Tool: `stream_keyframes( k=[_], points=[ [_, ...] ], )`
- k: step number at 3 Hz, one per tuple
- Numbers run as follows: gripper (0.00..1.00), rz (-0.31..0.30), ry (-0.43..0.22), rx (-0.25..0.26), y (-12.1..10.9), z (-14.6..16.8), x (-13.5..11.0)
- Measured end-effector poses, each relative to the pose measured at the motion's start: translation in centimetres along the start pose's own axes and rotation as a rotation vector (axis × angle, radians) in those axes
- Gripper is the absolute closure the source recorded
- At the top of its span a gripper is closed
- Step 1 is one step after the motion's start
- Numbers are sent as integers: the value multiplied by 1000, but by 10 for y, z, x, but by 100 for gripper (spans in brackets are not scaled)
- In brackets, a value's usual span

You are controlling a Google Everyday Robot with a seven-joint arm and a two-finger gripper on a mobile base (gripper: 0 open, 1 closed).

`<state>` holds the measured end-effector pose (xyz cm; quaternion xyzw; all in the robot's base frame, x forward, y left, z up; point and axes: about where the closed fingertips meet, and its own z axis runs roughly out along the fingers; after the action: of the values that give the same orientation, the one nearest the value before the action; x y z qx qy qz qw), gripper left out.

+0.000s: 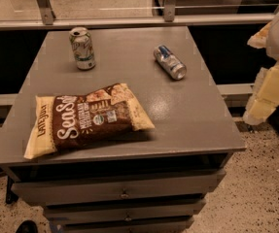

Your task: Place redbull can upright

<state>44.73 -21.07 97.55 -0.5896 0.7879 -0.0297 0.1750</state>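
Note:
The redbull can [169, 62], slim, silver and blue, lies on its side at the back right of the grey table [192, 115], its silver top pointing to the front right. My gripper [268, 98] shows as cream and white parts at the right edge of the camera view, off the table's right side and well apart from the can. It holds nothing that I can see.
A shorter white and green can [82, 48] stands upright at the back left. A brown chip bag [88, 118] lies flat at the front left. The table has drawers [124, 193] below. A railing [129, 21] runs behind it.

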Motion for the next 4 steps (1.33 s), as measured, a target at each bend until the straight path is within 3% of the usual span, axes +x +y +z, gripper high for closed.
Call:
stream_keyframes(
  k=[1, 3, 4],
  points=[
    [0, 95, -61, 26, -35, 23, -25],
    [0, 414, -120, 29, -140, 99, -79],
    [0, 579, -130, 22, -176, 135, -106]
  ],
)
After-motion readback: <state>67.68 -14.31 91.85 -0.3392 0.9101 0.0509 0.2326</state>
